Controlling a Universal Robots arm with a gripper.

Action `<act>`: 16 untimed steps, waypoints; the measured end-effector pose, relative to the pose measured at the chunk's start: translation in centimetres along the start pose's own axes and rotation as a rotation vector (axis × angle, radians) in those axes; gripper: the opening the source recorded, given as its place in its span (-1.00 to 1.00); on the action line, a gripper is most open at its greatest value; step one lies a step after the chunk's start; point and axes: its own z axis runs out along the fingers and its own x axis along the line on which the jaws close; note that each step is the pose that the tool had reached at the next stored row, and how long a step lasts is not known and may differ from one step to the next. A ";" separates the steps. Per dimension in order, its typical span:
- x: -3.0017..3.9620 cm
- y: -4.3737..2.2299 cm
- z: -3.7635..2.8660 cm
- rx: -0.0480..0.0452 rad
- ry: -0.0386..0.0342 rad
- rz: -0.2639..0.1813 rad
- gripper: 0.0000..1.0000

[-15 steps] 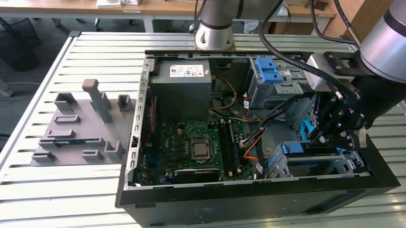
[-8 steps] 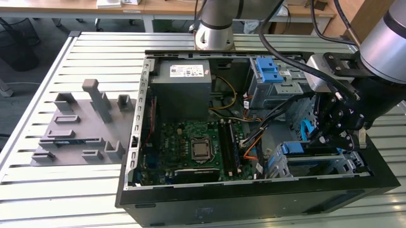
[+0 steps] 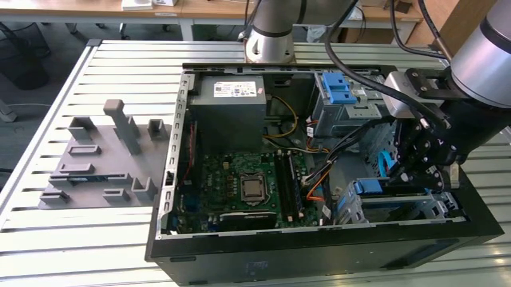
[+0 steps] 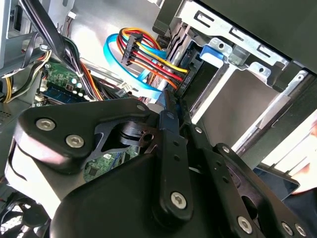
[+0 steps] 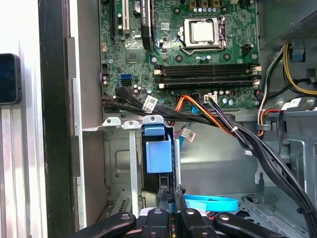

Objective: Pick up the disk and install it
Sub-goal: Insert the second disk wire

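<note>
The tool is down inside the open computer case, its fingers nearly closed on the edge of the disk, which stands in the drive cage with its blue rail showing. The motherboard lies beside the cage, and the case rests on the slatted worktop.

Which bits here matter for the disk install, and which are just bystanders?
In the job:
- disk, blue carrier end showing, sitting in the drive bay
- gripper, close by the disk

Just there:
- power supply
- motherboard
- grey fixture block
- blue latch piece
</note>
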 end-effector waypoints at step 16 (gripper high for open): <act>-0.01 0.00 -0.14 -0.0002 -0.0001 0.000 -0.54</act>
